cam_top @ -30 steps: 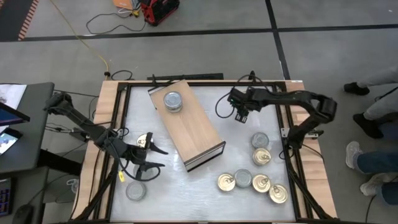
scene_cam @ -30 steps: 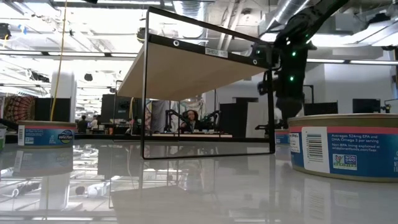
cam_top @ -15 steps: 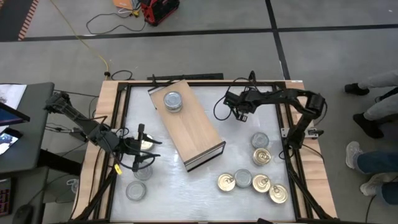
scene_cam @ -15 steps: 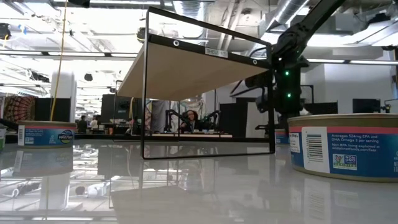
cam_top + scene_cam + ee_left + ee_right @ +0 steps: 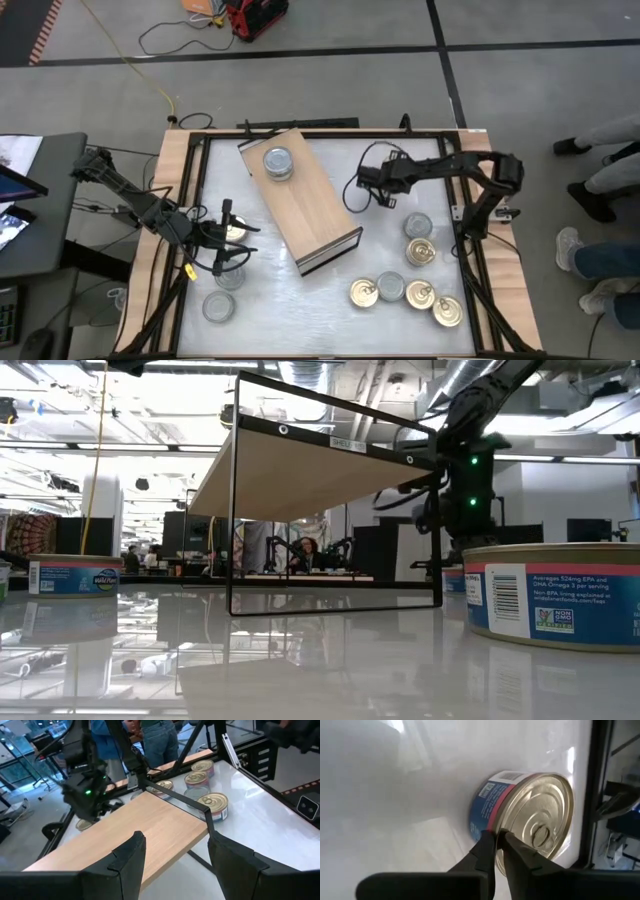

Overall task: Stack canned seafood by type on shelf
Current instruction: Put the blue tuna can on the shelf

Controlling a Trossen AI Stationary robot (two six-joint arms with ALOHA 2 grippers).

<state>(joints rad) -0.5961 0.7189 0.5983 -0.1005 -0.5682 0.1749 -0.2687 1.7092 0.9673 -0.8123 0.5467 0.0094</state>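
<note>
The right gripper (image 5: 499, 851) has its fingers pinched nearly together on the rim of a gold-topped tin, above the white table (image 5: 320, 290) just right of the shelf (image 5: 300, 198). The left gripper (image 5: 243, 247) stands spread open, holding nothing, left of the shelf. A stack of two silver tins (image 5: 278, 162) sits on the shelf; other tins (image 5: 408, 292) cluster on the table near the front right.

Tin (image 5: 560, 595) label: "NON GMO", "DHA Omega 3 per serving".
</note>
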